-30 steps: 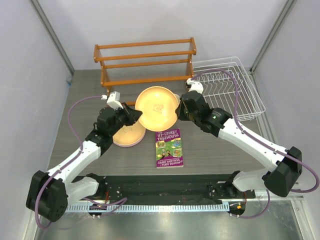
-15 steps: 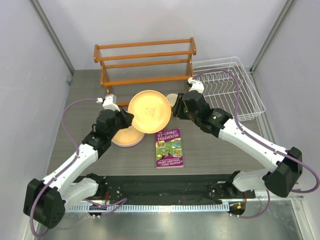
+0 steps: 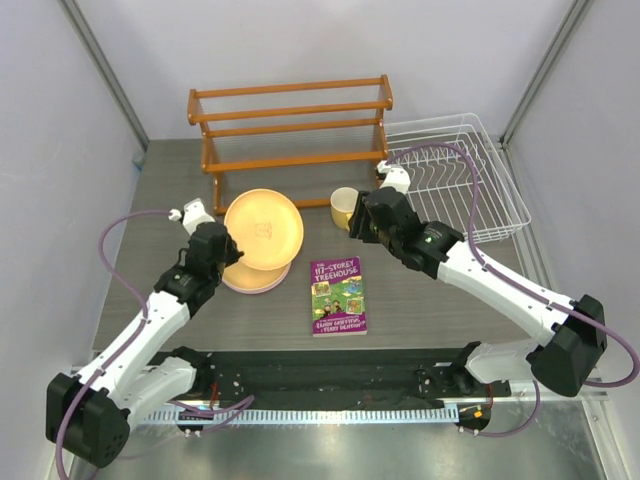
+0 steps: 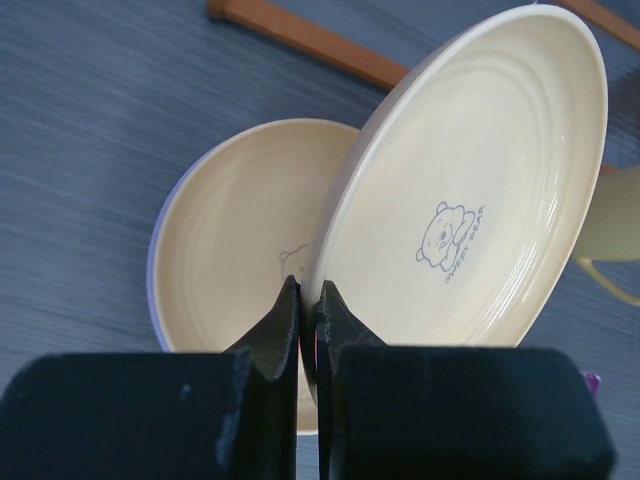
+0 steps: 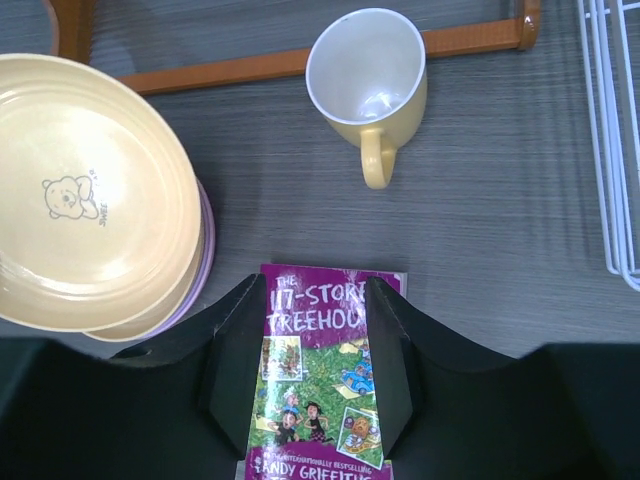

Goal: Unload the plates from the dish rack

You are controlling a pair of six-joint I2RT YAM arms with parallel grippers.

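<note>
One "SWEET BEAR" plate pinched in left jaws; right jaws spread over "117-STOREY TREEHOUSE" book.

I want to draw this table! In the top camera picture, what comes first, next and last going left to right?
orange-tan plate → 117-Storey Treehouse book → white wire dish rack. The yellow mug and the orange wooden shelf rack overlap others, so I skipped them.

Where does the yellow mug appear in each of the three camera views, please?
Top external: mug at centre, just below the wooden rack.
Left wrist: mug, a sliver at the right edge.
Right wrist: mug at top centre, handle down.
Shared landmark: bear-print plate, left of it everywhere.
</note>
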